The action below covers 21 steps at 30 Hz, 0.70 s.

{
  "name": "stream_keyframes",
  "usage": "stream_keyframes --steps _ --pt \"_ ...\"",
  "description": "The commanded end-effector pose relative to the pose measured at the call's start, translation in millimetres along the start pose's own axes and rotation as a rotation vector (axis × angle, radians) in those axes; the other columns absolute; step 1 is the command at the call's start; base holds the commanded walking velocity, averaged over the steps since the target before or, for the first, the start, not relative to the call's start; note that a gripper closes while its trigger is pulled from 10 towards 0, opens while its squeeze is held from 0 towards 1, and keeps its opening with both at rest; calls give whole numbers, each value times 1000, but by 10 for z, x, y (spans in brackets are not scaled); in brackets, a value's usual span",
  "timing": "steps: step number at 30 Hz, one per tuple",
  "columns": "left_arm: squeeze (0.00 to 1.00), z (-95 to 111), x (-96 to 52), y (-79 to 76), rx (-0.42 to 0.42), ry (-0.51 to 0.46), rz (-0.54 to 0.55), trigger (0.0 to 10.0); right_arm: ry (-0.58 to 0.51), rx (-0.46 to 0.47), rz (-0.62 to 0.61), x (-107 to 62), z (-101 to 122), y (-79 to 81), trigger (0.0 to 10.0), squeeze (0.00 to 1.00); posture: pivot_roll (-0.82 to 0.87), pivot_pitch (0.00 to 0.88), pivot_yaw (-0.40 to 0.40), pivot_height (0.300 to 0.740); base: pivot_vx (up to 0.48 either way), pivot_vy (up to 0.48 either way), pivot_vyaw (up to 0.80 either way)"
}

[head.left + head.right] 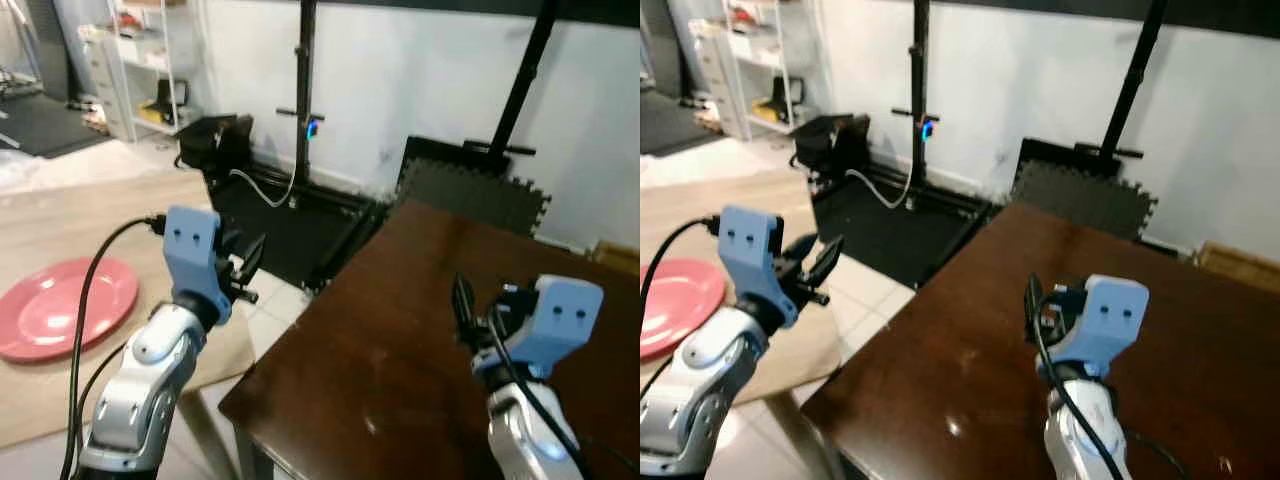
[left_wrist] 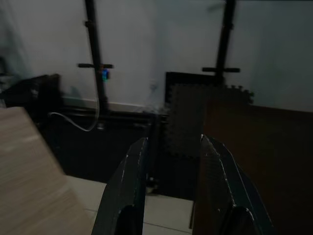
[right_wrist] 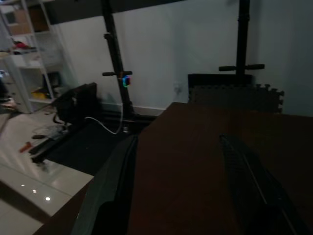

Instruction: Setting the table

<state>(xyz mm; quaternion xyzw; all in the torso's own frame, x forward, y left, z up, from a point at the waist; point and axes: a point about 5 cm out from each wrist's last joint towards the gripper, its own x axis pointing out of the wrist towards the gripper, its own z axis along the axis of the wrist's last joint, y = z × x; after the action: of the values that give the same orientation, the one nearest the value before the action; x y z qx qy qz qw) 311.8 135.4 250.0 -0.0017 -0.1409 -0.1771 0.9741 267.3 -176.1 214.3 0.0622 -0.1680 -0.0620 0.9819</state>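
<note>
A pink plate (image 1: 60, 305) lies on the light wooden table (image 1: 60, 215) at my left. My left gripper (image 1: 250, 262) is raised past that table's near corner, over the gap between the two tables, to the right of the plate. Its fingers (image 2: 134, 166) stand apart with nothing between them. My right gripper (image 1: 465, 305) hovers over the bare dark brown table (image 1: 400, 330) on my right. Its fingers (image 3: 117, 176) are spread wide and hold nothing.
A strip of white tiled floor (image 1: 275, 310) separates the two tables. Beyond it stand two black stands (image 1: 303, 90), a black floor mat (image 1: 290, 225) with a white cable, and grey foam tiles (image 1: 470, 190) leaning on the white wall. A white shelf (image 1: 140, 60) is at the back left.
</note>
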Motion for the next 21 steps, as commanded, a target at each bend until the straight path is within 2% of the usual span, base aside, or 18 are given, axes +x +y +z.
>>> stream_keyframes --steps 1,13,21 --pt "0 -10 0 13 12 9 6 10000 4 -14 -13 -12 -9 -24 10000 0 18 8 15 740 0 0 0" --pt "0 -14 0 8 5 11 8 10000 5 -15 -13 -17 -9 -26 10000 0 19 11 15 740 0 0 0" --pt "0 -23 0 12 -3 16 14 10000 9 -15 -15 -24 -13 -32 10000 0 18 17 15 740 0 393 0"
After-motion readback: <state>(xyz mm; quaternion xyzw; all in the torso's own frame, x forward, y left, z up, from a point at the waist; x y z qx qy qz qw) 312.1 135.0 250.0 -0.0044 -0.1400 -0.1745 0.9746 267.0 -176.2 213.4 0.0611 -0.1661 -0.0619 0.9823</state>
